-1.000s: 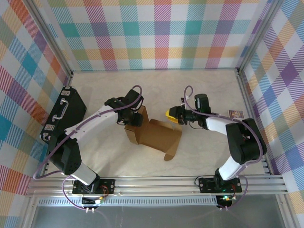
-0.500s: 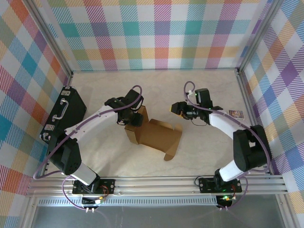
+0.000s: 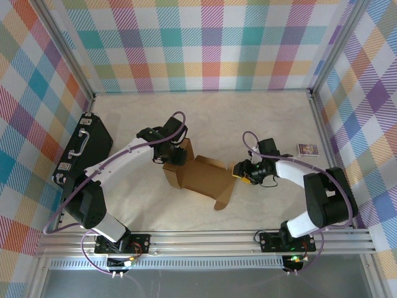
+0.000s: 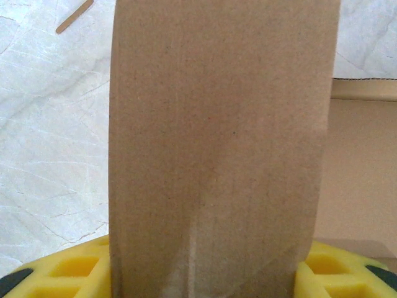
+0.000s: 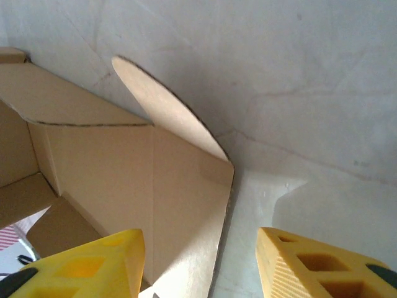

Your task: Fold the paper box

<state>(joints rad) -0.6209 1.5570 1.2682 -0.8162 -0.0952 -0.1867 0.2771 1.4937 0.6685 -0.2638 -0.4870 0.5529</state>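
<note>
**Partly folded box (image 3: 201, 177) at mid-bench (image 3: 267, 124)**

Top view: the left hand (image 3: 178, 156) is at the box's raised left flap, and the right hand (image 3: 238, 172) is at its right edge.
Left wrist: the left hand is clenched on the upright flap.
Right wrist: the right hand is released, its fingers (image 5: 93, 261) straddling a wall edge.

Yellow fingers (image 4: 62, 273) clamp the paper box (image 4: 217, 143) (panel upright).

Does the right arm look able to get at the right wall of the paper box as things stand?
Likely yes. The right gripper sits at the right wall of the paper box, jaws open either side of its free edge, and nothing stands between.
</note>
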